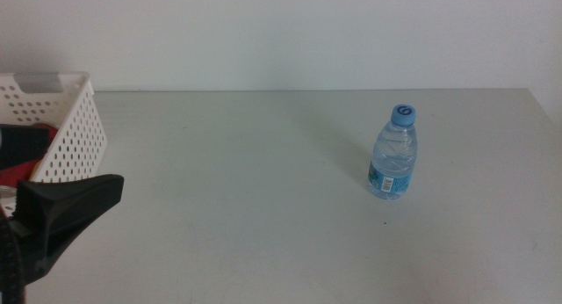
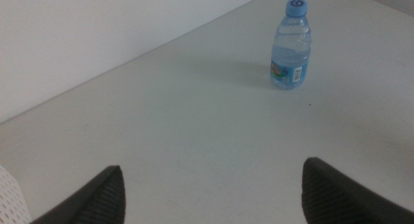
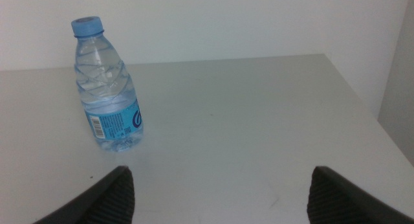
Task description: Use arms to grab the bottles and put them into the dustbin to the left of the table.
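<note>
A small clear water bottle (image 1: pixel 392 153) with a blue cap and blue label stands upright on the right part of the table (image 1: pixel 255 181). It also shows in the left wrist view (image 2: pixel 290 46) and the right wrist view (image 3: pixel 107 88). The white perforated dustbin (image 1: pixel 75 133) sits at the table's left edge, with something red (image 1: pixel 22 170) inside it, partly hidden. My left gripper (image 1: pixel 70 207) hovers at the near left beside the dustbin, open and empty (image 2: pixel 213 175), far from the bottle. My right gripper (image 3: pixel 221 179) is open and empty, a short way from the bottle, and is out of the middle view.
A plain white wall runs behind the table. The table's right edge (image 3: pixel 362 94) lies well away from the bottle. A corner of the dustbin (image 2: pixel 10 198) shows beside my left jaw.
</note>
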